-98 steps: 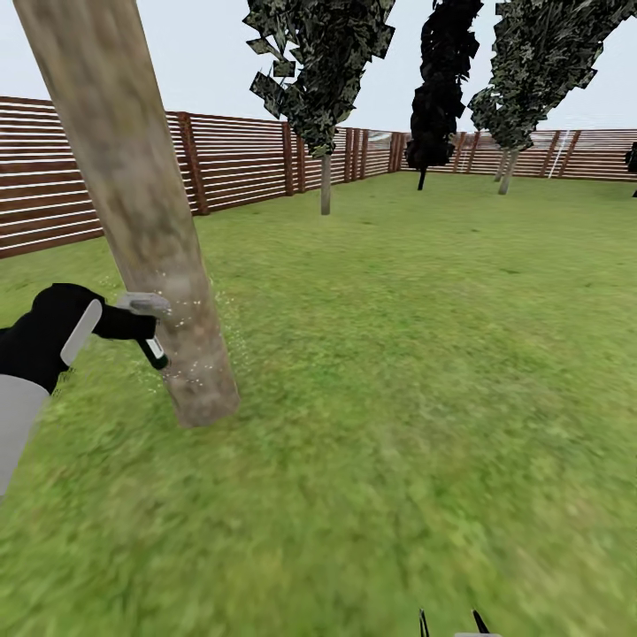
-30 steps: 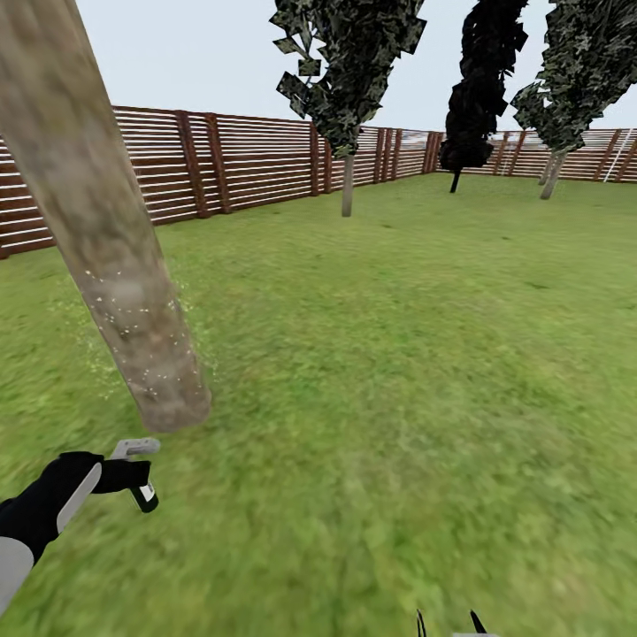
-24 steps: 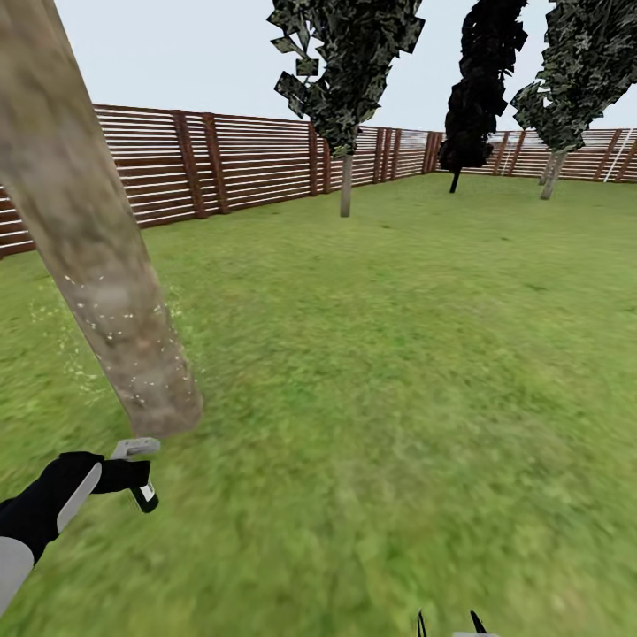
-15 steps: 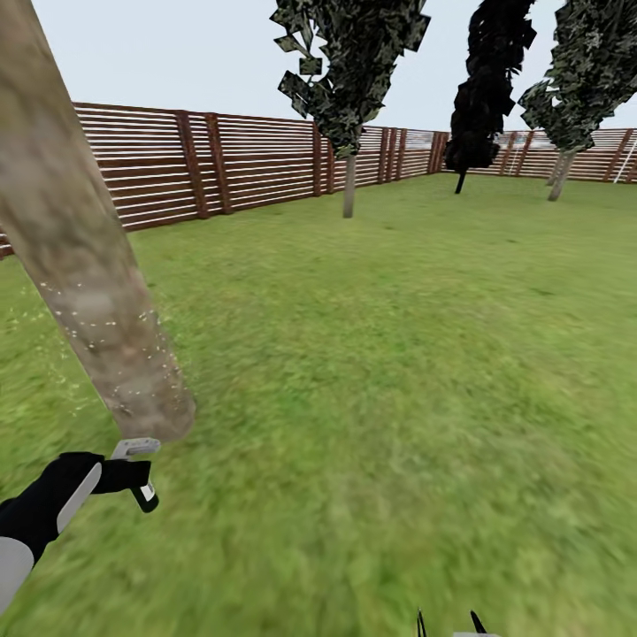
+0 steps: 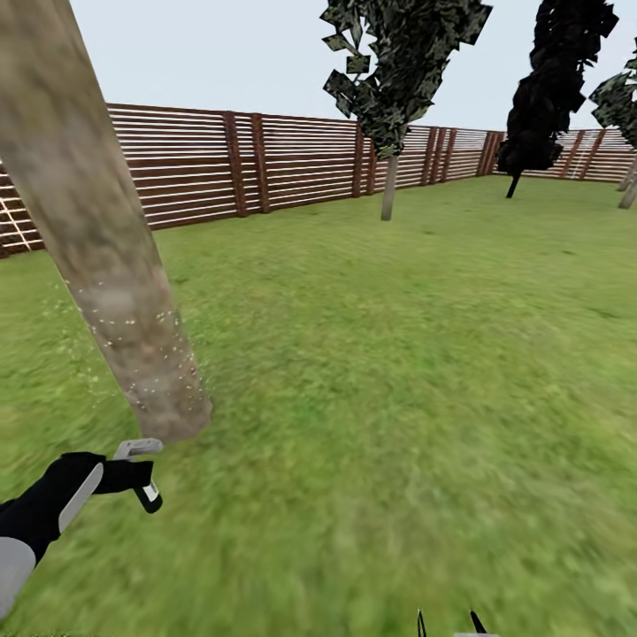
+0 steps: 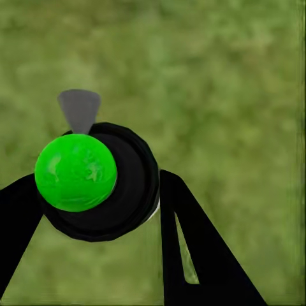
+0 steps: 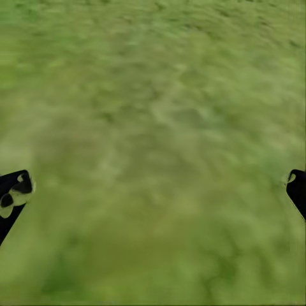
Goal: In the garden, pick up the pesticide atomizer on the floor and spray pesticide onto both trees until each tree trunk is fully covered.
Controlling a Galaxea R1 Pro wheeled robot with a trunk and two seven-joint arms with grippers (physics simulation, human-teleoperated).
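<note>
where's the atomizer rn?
In the left gripper, low at the head view's left: the atomizer hangs over the lawn, just short of the speckled trunk's base.

mottled grey-tan tree trunk [image 5: 106, 257], green lawn [image 5: 398, 380].

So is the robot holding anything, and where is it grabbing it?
The left gripper holds the small dark pesticide atomizer around its body, below the pale grey spray head. The right gripper holds nothing.
</note>
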